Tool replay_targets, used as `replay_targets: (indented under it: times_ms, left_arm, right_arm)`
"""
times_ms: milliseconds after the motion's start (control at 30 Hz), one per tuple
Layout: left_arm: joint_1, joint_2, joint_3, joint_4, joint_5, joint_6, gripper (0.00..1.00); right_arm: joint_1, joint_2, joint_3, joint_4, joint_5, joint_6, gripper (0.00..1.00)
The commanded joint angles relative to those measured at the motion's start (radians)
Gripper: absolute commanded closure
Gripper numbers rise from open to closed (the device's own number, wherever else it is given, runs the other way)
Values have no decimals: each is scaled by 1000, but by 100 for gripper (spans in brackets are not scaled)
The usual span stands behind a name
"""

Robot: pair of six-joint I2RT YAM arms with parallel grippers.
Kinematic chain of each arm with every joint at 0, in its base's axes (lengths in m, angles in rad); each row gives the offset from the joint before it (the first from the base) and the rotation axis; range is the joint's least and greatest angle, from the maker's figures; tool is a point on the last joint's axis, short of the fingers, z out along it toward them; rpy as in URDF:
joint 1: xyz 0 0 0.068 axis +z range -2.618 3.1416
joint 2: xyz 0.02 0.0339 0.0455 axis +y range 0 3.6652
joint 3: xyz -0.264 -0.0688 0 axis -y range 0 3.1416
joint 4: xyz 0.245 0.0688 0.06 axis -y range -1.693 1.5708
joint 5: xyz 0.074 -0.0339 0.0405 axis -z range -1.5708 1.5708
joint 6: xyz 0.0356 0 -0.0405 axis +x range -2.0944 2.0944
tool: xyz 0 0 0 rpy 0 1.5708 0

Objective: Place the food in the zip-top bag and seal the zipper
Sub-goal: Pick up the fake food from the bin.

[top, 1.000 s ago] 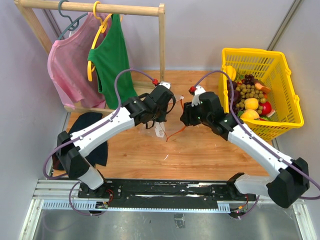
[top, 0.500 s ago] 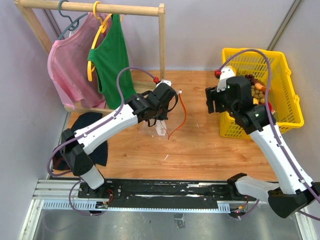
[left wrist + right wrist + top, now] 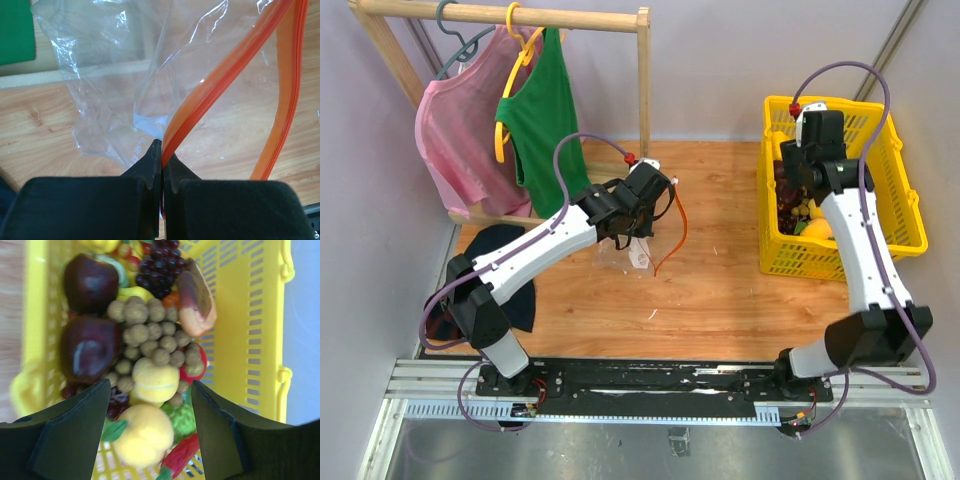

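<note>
— Fruit next? The right jaws hang spread above the basket [image 3: 250,315], a yellow fruit [image 3: 150,382] framed between them.
— Yes. Come straight down, stay off the tan balls [image 3: 150,335], close gently; it looks smooth and round, so I'd expect it to slip.
— And the bag [image 3: 100,75]?
— Clear, crinkly, left of the basket over the bench [image 3: 40,135]. The left jaws are pressed together on its orange zipper [image 3: 225,65], mouth gaping. Drop the fruit there.
</note>
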Motion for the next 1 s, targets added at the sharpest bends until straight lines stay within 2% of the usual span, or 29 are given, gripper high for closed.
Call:
replay_targets:
  times_ms: [0, 200, 467, 900, 967]
  left_arm:
    - [5, -6, -2, 25, 10, 14, 100]
    - [7, -4, -8, 38, 47, 25, 100]
    - [7, -4, -8, 37, 27, 37, 100]
    - [8, -3, -11, 38, 25, 42, 100]
    - [8, -6, -13, 39, 25, 42, 100]
  right_arm:
    - [-93, 116, 78, 27, 67, -53, 34]
    - [-178, 247, 124, 108, 67, -72, 37]
    - [-282, 379, 205, 125, 21, -56, 41]
    - [-332, 495, 248, 148, -36, -62, 44]
    - [-334, 510, 260, 144, -41, -64, 50]
